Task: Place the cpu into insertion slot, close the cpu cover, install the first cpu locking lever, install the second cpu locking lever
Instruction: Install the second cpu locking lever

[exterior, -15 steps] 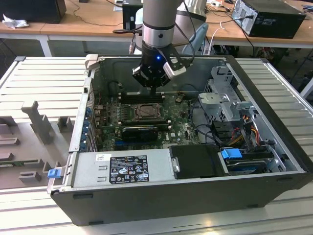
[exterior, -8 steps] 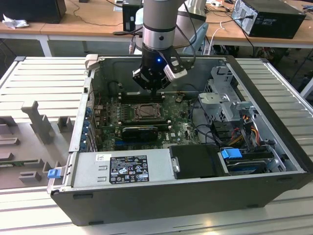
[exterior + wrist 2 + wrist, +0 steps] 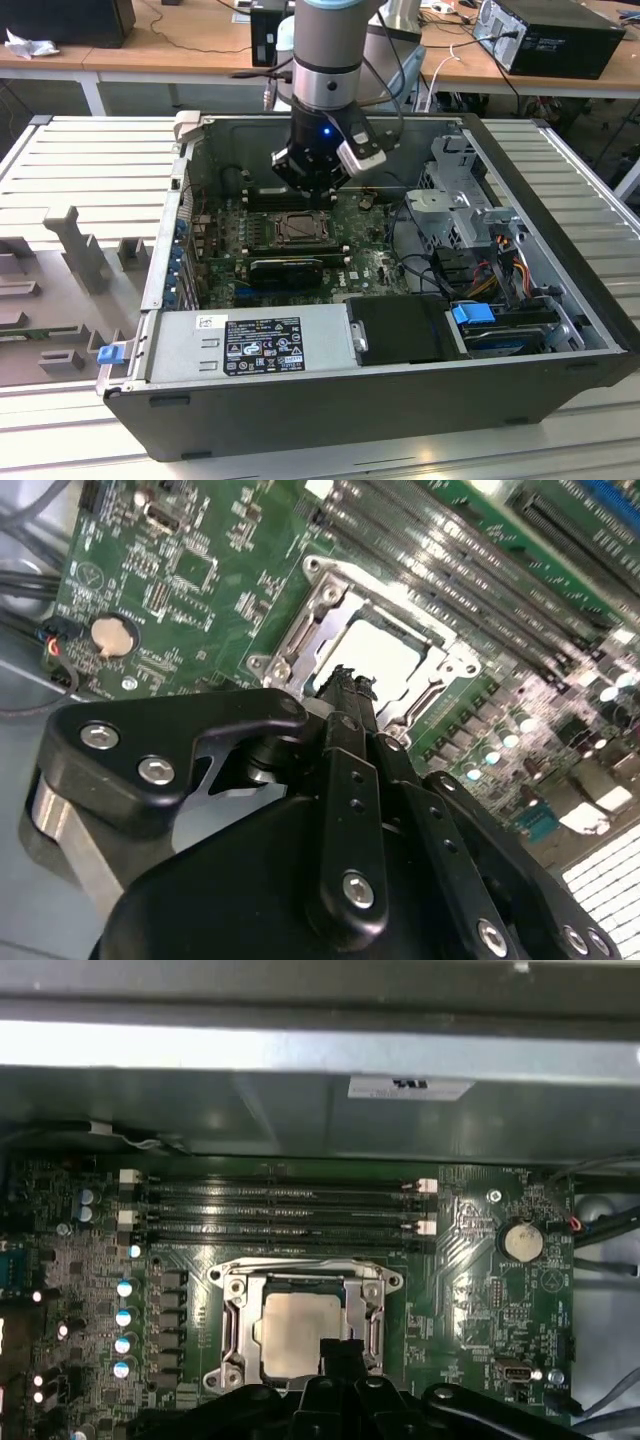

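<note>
gripper (image 3: 345, 680): fingers pressed together, holding nothing
cpu (image 3: 297, 1332): just under the fingertips, in the insertion slot (image 3: 236, 1332)
cpu cover (image 3: 372, 1315): down around the cpu

I see the pale silver square cpu (image 3: 297, 1332) lying in the black-rimmed insertion slot (image 3: 236, 1328), just beside the long black memory slots (image 3: 285, 1212).

Open computer case (image 3: 420, 400) on ribbed metal table (image 3: 80, 160)
</note>
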